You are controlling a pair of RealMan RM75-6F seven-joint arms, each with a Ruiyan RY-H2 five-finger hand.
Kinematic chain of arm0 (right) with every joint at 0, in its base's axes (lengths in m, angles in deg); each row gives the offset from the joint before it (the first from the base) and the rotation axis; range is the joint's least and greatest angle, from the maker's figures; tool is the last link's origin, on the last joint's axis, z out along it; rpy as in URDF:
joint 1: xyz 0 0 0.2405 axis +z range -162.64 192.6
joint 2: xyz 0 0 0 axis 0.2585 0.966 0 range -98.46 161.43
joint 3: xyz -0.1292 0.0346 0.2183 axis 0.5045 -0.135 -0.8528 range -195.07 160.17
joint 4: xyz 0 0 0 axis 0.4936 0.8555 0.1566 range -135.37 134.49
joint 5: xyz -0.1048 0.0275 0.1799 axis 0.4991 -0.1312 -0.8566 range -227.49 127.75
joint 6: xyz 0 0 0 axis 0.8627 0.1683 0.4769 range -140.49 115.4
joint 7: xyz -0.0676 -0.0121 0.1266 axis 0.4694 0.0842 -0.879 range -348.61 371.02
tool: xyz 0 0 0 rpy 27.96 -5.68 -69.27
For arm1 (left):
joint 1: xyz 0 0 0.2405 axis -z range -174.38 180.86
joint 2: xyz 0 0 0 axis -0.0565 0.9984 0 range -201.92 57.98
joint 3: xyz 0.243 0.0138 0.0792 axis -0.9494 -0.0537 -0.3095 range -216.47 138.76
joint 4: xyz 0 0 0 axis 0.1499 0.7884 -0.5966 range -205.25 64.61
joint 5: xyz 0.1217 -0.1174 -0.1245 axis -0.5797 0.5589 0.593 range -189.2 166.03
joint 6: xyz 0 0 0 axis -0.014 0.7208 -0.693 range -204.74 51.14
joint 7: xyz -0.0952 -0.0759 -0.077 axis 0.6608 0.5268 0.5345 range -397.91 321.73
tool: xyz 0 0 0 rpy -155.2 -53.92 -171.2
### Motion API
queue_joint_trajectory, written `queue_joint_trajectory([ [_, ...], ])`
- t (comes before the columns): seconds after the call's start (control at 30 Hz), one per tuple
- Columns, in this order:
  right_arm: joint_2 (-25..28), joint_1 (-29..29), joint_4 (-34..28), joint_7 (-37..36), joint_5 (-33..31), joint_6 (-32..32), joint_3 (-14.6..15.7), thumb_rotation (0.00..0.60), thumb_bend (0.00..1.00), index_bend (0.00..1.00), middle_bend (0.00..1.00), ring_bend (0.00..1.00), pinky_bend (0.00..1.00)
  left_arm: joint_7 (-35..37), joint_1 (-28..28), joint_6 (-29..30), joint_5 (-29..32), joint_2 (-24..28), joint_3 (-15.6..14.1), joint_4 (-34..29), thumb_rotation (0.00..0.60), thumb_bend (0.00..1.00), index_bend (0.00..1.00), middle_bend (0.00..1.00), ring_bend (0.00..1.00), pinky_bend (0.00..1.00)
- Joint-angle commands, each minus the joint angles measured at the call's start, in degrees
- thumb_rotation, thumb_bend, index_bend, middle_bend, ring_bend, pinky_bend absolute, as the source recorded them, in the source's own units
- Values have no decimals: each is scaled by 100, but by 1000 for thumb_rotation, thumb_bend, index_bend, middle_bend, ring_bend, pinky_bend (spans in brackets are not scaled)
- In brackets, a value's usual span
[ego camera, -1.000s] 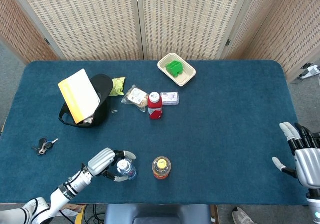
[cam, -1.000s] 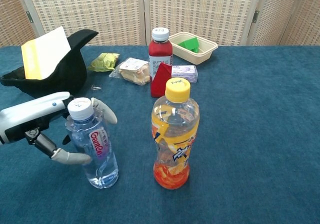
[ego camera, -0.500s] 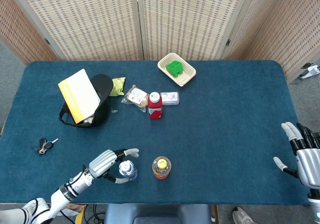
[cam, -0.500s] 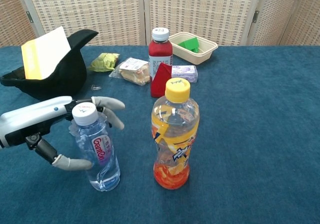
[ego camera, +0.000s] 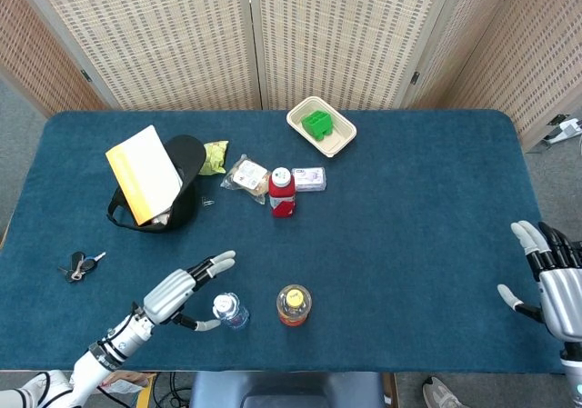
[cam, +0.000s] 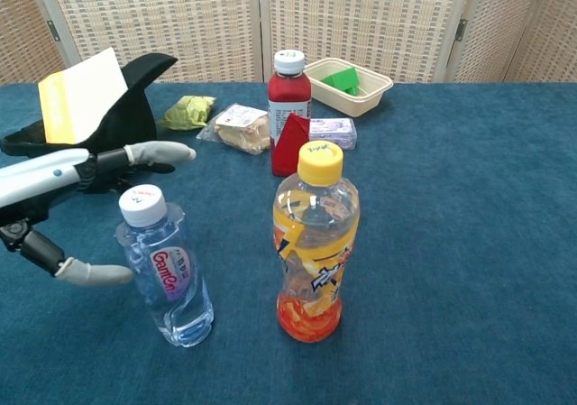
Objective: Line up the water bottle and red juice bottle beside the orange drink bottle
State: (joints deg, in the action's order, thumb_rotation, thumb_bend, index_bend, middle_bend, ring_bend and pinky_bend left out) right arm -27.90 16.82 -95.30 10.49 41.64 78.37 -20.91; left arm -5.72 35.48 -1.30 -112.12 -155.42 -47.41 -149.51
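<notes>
The water bottle stands near the front edge of the blue surface, leaning slightly, white cap on. Just to its right stands the orange drink bottle, upright with its yellow cap; the two are close but not touching.

The left robot hand is released: fingers spread wide and extended, thumb low beside the water bottle's left flank, upper fingers reaching past behind the cap. From the chest view I see a gap between fingers and bottle; nothing is grasped. In the head view the same hand sits just left of the bottle.

The red juice bottle is farther back near the middle of the surface, upright, white cap, well apart from the other two. A red wedge-shaped item sits right against its front.

The right robot hand is at the right edge of the surface, fingers apart, holding nothing.

Also on the surface: a black cap with a yellow-and-white folder in it, a beige tray holding a green block, snack packets, and keys at the left.
</notes>
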Motion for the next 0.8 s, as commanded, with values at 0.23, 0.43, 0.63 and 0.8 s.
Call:
queue_joint_trajectory([
  [0.23,-54,53,60,-84,27,-72,10,600,209,63,110,0,104,-772,-327,37,311,862,-91,-892,600,161,0,11,46,253],
  [0.43,19,120,-50,-300,86,-224,75,600,209,63,113,0,103,-1533,-634,236,868,1259,176,-1191,600,160,0,11,46,253],
  [0.63,99,325,-219,-930,112,-634,155,600,210,63,120,3,104,-2327,-899,393,1431,1547,478,-1318,600,161,1,11,46,253],
  [0.8,46,688,-249,-1575,125,-1099,97,600,203,63,120,3,104,-2644,-1012,432,1632,1581,662,-1386,600,161,7,11,46,249],
])
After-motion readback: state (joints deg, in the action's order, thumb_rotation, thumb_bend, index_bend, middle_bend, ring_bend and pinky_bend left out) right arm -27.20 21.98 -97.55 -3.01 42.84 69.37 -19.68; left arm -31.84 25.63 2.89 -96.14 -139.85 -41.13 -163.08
